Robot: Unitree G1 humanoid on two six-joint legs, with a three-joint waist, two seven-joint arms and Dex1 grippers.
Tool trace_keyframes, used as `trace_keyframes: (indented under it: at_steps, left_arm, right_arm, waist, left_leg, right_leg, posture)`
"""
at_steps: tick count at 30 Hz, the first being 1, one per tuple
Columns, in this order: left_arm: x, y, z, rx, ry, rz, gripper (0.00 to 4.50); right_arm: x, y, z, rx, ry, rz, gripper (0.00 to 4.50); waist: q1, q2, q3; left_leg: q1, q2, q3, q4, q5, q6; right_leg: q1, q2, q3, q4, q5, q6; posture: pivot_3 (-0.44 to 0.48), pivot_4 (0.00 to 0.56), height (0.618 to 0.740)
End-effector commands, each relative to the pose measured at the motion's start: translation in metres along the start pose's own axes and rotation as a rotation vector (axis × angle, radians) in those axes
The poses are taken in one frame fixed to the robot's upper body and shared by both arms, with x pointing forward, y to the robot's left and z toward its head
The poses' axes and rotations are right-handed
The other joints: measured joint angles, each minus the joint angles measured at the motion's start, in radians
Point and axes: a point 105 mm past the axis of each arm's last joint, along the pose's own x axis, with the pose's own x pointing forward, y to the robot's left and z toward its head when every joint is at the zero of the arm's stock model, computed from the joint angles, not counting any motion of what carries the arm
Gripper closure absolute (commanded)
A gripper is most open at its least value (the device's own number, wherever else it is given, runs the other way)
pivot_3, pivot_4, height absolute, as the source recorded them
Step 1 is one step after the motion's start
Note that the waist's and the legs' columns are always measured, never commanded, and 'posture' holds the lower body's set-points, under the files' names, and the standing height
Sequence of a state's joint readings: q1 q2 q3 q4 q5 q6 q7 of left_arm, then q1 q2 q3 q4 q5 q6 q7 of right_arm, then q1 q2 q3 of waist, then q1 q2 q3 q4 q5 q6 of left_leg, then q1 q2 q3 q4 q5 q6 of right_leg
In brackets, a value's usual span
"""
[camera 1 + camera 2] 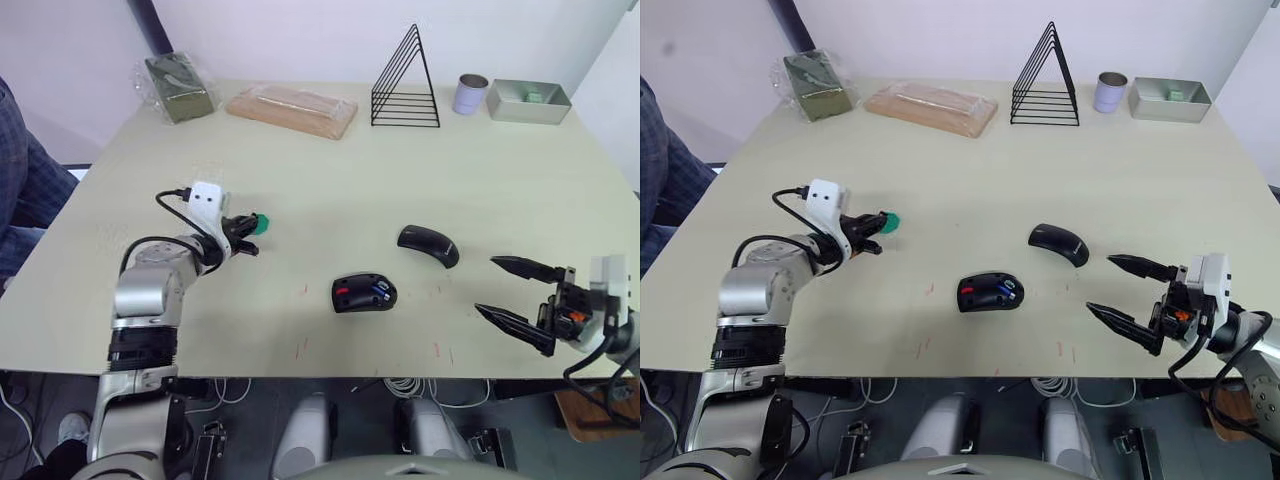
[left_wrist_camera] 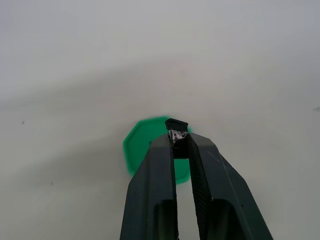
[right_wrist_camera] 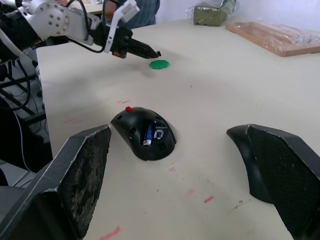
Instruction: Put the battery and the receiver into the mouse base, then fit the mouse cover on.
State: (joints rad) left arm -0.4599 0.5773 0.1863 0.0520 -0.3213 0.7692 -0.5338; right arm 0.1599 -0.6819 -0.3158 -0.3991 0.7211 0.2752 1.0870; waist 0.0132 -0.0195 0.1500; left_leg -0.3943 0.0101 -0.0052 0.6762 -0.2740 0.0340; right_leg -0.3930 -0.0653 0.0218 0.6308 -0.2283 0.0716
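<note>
With the small shiny blue battery [image 3: 148, 134] already seated in the black oval mouse base [image 1: 364, 293] at lower centre, the tiny dark receiver [image 2: 176, 124], clenched by the left gripper [image 2: 177, 134] above the flat green disc [image 2: 141, 145] left of centre, is best carried level to the hollow compartment, while the right gripper [image 1: 518, 294] is held spread wide at lower right.

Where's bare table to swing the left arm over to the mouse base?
Bare table runs from the green disc to the black mouse base, blue battery already inside. The left gripper pinches the tiny dark receiver. It is crowded right of the base: the black curved mouse cover and the open right gripper.
</note>
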Motion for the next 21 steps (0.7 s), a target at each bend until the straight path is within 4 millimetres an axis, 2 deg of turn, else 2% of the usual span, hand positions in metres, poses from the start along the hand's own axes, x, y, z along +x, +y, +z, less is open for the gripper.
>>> trace_keyframes:
  at_steps: [1, 5, 10, 15, 21]
  left_arm:
    - [-0.016, -0.009, 0.021, 0.017, -0.061, -0.086, 4.44]
    - [-0.030, -0.027, 0.030, -0.008, -0.076, -0.244, 4.44]
    - [-0.049, -0.062, 0.036, 0.027, -0.040, -0.510, 4.44]
    - [-0.055, -0.083, 0.042, 0.059, -0.003, -0.658, 4.44]
    - [-0.063, -0.131, 0.054, 0.180, 0.058, -0.938, 4.44]
  right_arm:
    - [0.008, 0.007, 0.013, -0.023, -0.022, 0.042, 0.00]
    - [0.019, 0.007, 0.020, -0.017, -0.013, 0.037, 0.00]
    - [0.042, 0.006, 0.042, -0.070, -0.021, 0.050, 0.00]
    - [0.059, -0.004, 0.053, -0.168, 0.104, -0.067, 0.00]
    - [0.091, -0.003, 0.073, 0.196, 0.244, 0.106, 0.00]
  waist:
    - [-0.001, 0.000, 0.000]
    - [0.000, 0.000, 0.000]
    - [-0.003, 0.000, 0.001]
    - [0.002, 0.000, 0.001]
    - [-0.005, 0.000, 0.002]
  left_leg:
    - [0.000, 0.000, 0.000, 0.000, 0.000, 0.000]
    - [0.000, 0.000, 0.000, 0.000, 0.000, 0.000]
    - [0.000, 0.000, 0.001, 0.001, 0.000, -0.001]
    - [0.000, 0.000, 0.000, 0.001, 0.000, -0.001]
    - [-0.001, 0.001, 0.000, 0.002, 0.001, 0.000]
  right_leg:
    - [0.000, 0.000, 0.000, 0.000, 0.000, 0.000]
    - [0.000, 0.000, 0.000, 0.000, 0.000, 0.000]
    - [-0.001, 0.000, 0.001, 0.001, 0.000, 0.000]
    - [-0.001, 0.000, 0.000, 0.001, -0.002, -0.003]
    - [-0.001, 0.000, 0.000, 0.001, -0.002, -0.005]
  posture:
    - [0.000, 0.150, 0.740]
    - [0.000, 0.150, 0.740]
    - [0.000, 0.150, 0.740]
    - [0.000, 0.150, 0.740]
    - [0.000, 0.150, 0.740]
